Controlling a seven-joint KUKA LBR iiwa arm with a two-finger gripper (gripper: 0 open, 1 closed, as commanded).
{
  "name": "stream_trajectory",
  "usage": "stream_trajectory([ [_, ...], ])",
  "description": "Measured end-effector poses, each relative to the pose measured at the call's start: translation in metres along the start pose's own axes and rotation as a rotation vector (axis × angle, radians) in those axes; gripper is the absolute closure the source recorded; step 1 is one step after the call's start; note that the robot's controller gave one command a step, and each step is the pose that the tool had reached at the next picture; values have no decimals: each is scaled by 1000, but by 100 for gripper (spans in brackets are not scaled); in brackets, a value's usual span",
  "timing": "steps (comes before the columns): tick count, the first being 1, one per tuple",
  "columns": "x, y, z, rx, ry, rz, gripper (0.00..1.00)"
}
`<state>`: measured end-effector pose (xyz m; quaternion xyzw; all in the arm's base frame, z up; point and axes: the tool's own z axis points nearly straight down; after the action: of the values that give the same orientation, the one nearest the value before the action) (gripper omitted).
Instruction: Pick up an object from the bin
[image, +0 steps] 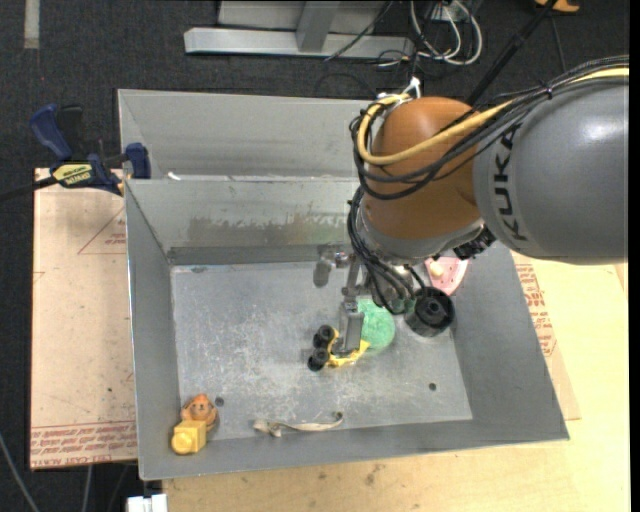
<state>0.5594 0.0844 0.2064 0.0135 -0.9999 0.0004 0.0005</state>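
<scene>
My gripper (352, 332) reaches down under the arm's orange cover to the middle of the bin floor. Its tip is at a small yellow and black toy vehicle (334, 354), touching or just above it. A pale green soft thing (380, 325) lies right beside the gripper on its right. A black round cap-like thing (432, 312) sits a little further right. A pink and white thing (446, 273) shows partly from under the arm near the right wall.
A yellow and orange toy (193, 426) lies in the near left corner. A thin beige strip (300, 425) lies along the front edge of the floor. The arm and its cables hang over the bin's back right part.
</scene>
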Motion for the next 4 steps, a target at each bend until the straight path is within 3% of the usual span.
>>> stream_trajectory([
  [1, 13, -15, 2, -3, -8, 16, 0],
  [2, 19, -40, 34, -2, -2, -21, 0],
  [3, 16, -54, 55, -1, 0, -3, 0],
  [4, -1, -45, 83, -1, -6, -69, 0],
])
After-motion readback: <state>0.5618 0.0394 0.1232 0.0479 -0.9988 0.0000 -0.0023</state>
